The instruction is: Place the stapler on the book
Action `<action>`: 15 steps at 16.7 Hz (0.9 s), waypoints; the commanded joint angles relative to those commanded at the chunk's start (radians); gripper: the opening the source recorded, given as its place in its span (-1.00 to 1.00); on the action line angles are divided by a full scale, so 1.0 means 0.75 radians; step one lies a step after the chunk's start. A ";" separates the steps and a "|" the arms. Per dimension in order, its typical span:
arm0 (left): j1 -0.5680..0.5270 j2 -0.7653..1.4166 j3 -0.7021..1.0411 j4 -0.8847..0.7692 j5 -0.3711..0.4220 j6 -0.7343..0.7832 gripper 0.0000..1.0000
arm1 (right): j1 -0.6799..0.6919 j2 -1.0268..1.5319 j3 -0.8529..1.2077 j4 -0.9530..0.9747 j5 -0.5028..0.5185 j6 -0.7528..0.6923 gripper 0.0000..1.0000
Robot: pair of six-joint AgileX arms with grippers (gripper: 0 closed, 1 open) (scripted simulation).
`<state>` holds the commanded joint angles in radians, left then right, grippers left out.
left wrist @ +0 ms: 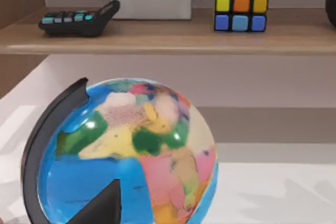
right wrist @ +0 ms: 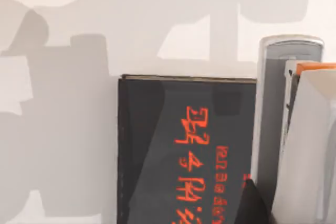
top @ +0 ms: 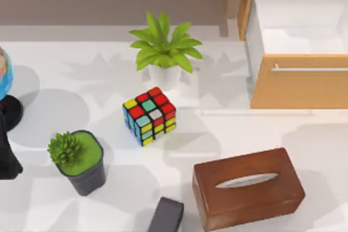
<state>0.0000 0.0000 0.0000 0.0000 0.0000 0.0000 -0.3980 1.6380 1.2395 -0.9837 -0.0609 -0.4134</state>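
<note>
Up close, stapler atop black book, orange lettering

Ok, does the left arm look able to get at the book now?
Probably not cleanly. The left arm sits at the table's left edge facing the globe, and the book is in view only from the right wrist.

- White table: Rubik's cube mid-table, white-potted plant behind it.
- Dark-potted plant toward the left edge; globe at that edge.
- Tissue box and small dark block at the near edge.
</note>
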 joint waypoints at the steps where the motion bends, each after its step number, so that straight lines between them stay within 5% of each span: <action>1: 0.000 0.000 0.000 0.000 0.000 0.000 1.00 | -0.040 0.003 -0.042 0.017 0.008 -0.026 -1.00; 15: 0.000 0.000 0.000 0.000 0.000 0.000 1.00 | -0.166 0.063 -0.220 0.171 0.037 -0.105 -1.00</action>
<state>0.0000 0.0000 0.0000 0.0000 0.0000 0.0000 -0.5227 1.6854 1.0747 -0.8552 -0.0328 -0.4923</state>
